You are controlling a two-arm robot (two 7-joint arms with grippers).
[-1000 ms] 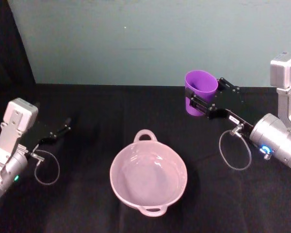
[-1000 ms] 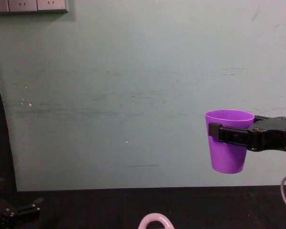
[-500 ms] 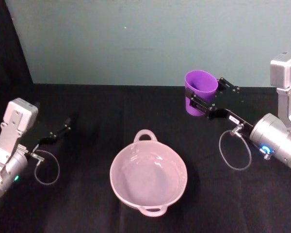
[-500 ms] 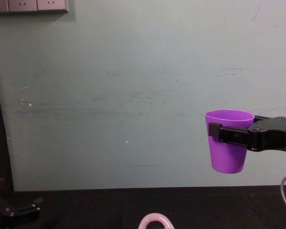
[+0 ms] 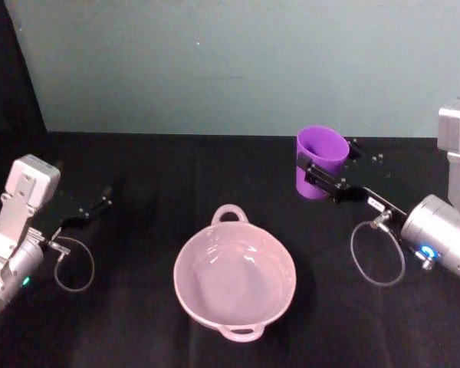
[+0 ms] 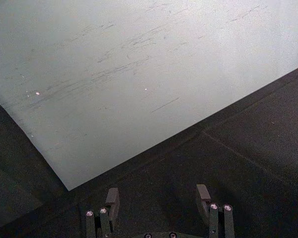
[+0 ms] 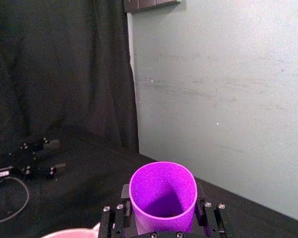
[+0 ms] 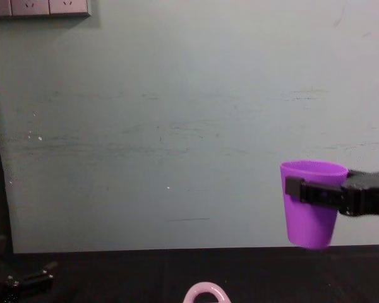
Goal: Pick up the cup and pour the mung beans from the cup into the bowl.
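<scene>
The purple cup (image 5: 320, 157) (image 8: 311, 208) (image 7: 163, 197) is upright and held above the black table at the back right. My right gripper (image 5: 319, 174) (image 8: 306, 191) (image 7: 162, 218) is shut on it, one finger on each side. The inside of the cup is dark and no mung beans can be made out. The pale pink bowl (image 5: 192, 290), with two handles, sits empty at the table's centre front, left of and nearer than the cup; its far handle (image 8: 206, 293) pokes up in the chest view. My left gripper (image 5: 100, 205) (image 6: 159, 198) is open and idle at the left, above the table.
A grey-green wall (image 5: 230, 61) stands behind the black table (image 5: 153, 176). Cable loops hang under both wrists (image 5: 75, 264) (image 5: 377, 253). A wall socket strip (image 8: 38, 7) is at the upper left in the chest view.
The right gripper has carried the cup lower and slightly to the right. The left arm has stayed put.
</scene>
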